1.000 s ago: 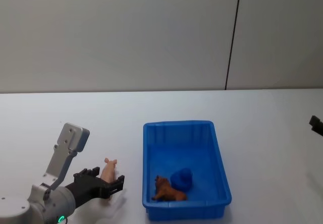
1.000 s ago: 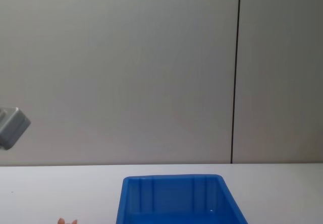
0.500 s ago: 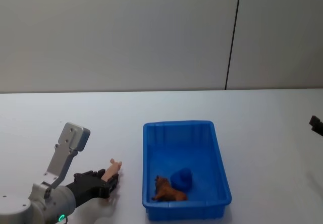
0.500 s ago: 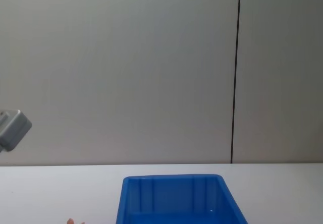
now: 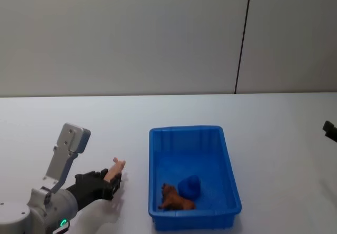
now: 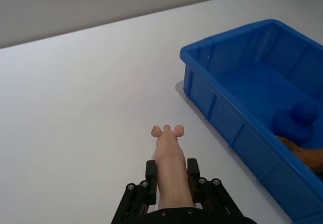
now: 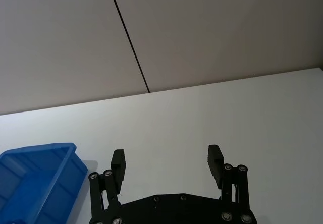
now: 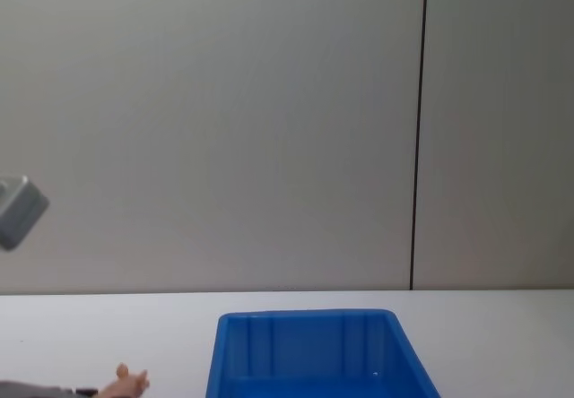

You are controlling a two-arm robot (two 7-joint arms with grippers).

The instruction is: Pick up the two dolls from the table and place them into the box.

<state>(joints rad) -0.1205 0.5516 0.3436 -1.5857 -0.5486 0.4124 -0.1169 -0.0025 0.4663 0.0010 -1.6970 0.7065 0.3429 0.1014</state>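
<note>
The left gripper [image 6: 170, 181] clamps a pink doll [image 6: 168, 161] lengthwise, its head and ears pointing forward beyond the fingers, with the box [image 5: 229, 163] just to its right, while the right gripper [image 7: 166, 164], open and empty, hangs well apart.

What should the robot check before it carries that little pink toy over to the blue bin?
1. Grip: left gripper shut on the pink doll, fingers on both sides: ok.
2. Doll off the table: cannot tell.
3. Path to the blue box on the doll's right: nothing between them: ok.
4. Room in the box: brown toy and blue lump sit at the near end, far end bare: ok.
5. Right gripper open, away from the box: ok.
</note>
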